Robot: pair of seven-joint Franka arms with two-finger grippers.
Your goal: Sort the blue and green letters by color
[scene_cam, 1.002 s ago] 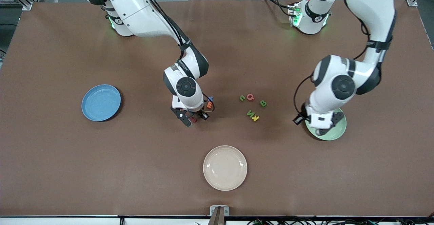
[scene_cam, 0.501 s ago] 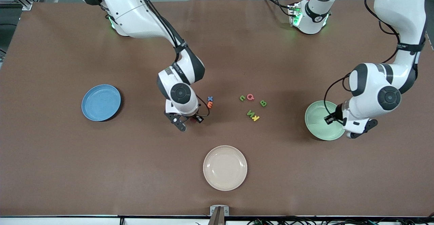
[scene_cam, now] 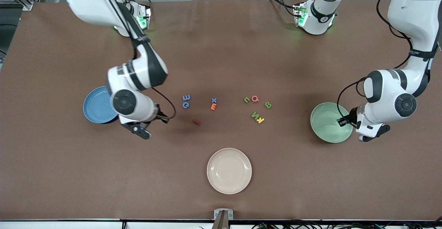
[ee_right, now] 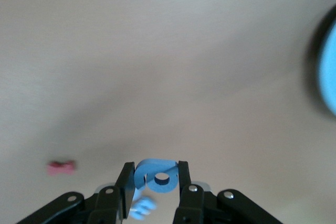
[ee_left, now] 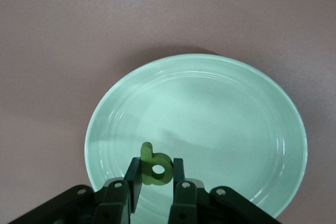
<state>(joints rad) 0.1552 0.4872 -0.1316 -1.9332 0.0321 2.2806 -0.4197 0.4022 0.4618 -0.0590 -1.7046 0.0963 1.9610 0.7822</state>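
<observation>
My right gripper hangs over the bare table beside the blue plate, shut on a blue letter. Two blue letters and a blue X lie mid-table. My left gripper is over the green plate, shut on a green letter. On the table, a green letter, a green B and a green N lie between the plates.
An orange E, a pink Q, a yellow K and a dark red letter lie among the letters. A beige plate sits nearer the front camera.
My right arm swung from the letter cluster toward the blue plate with the blue letter, uncovering two blue letters. My left arm shifted from beside the green plate to over it.
</observation>
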